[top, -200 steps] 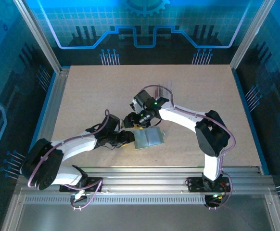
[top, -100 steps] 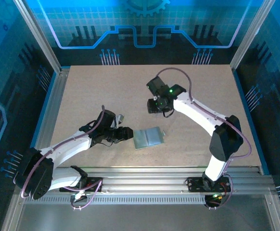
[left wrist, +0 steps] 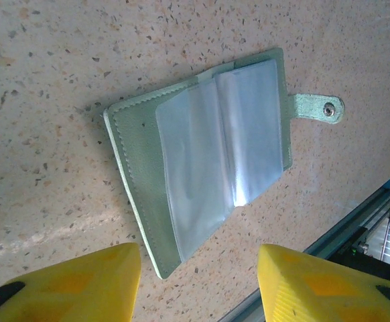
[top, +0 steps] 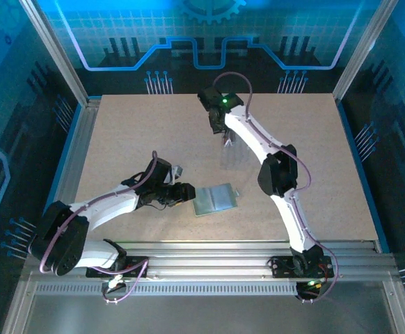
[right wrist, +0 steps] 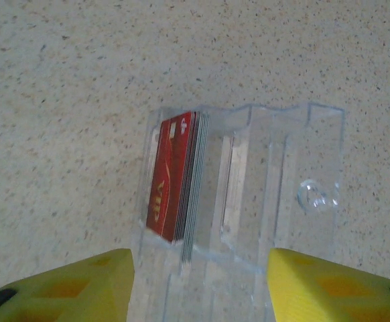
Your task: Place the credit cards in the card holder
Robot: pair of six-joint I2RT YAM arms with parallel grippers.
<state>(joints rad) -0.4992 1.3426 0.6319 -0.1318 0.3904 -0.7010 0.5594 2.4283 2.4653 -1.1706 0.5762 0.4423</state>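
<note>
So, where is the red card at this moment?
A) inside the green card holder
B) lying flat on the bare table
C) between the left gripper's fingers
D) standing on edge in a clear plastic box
D: in the right wrist view the red card stands on edge among other cards inside the clear box.

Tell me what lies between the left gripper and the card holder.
Bare table, nothing else: in the left wrist view a short strip of it separates the open left gripper from the card holder.
</note>
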